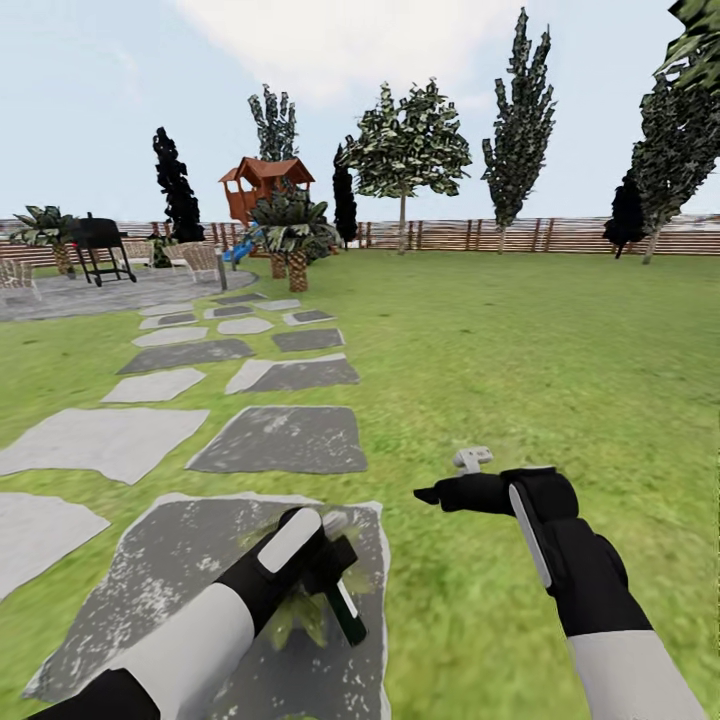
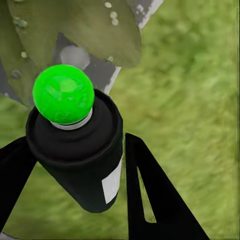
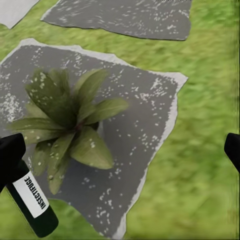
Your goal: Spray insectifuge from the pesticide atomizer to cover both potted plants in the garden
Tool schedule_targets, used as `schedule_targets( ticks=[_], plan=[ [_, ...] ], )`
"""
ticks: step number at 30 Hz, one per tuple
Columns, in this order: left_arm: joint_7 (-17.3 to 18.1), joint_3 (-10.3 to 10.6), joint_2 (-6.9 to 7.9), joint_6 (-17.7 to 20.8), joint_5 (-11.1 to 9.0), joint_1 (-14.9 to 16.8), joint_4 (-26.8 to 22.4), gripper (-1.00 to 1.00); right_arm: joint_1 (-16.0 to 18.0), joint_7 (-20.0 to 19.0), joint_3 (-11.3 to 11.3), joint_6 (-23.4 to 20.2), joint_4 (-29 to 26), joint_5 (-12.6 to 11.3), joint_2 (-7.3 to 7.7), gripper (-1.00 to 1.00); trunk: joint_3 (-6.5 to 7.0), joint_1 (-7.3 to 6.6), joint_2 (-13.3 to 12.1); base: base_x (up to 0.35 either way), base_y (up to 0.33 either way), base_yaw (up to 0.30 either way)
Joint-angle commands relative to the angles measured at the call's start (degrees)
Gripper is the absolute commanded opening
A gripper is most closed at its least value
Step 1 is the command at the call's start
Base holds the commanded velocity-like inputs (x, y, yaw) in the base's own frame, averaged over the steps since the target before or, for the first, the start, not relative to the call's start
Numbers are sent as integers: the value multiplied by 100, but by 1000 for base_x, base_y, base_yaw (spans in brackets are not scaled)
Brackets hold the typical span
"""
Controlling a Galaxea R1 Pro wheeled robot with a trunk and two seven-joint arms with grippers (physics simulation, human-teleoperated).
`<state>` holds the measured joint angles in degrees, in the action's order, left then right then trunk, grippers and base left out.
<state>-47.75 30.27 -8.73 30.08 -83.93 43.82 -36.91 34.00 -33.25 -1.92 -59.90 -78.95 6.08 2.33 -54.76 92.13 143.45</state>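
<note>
My left gripper is shut on the pesticide atomizer, a dark green bottle with a white label. In the left wrist view the atomizer shows a bright green round top between the two black fingers. It hangs tilted just over one potted plant, a rosette of broad green leaves on a grey stone slab. The plant's leaves stick out under my left hand, and its pot is hidden. My right gripper hovers open over the grass right of the slab, aimed at the plant, with nothing between its fingertips.
Stepping slabs lead away to a paved patio with a black grill and chairs. A scaly-trunked palm, a red playhouse, trees and a brown slat fence ring the lawn. A small pale object shows just above my right gripper.
</note>
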Motion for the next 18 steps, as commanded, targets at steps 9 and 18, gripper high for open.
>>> schedule_targets(
  ticks=[9, 18],
  plan=[
    [-26, 12, 25, 214, -515, -5, 24, -100, 2, -50, -13, -10, -205, 59, -1, 100, -6, 1, 3, 94, -172, 0],
    [-3, 18, 33, 364, -659, -5, 137, -100, -7, -50, -19, -10, -240, 76, -81, 100, -6, 1, 3, 11, -62, 0]
  ],
)
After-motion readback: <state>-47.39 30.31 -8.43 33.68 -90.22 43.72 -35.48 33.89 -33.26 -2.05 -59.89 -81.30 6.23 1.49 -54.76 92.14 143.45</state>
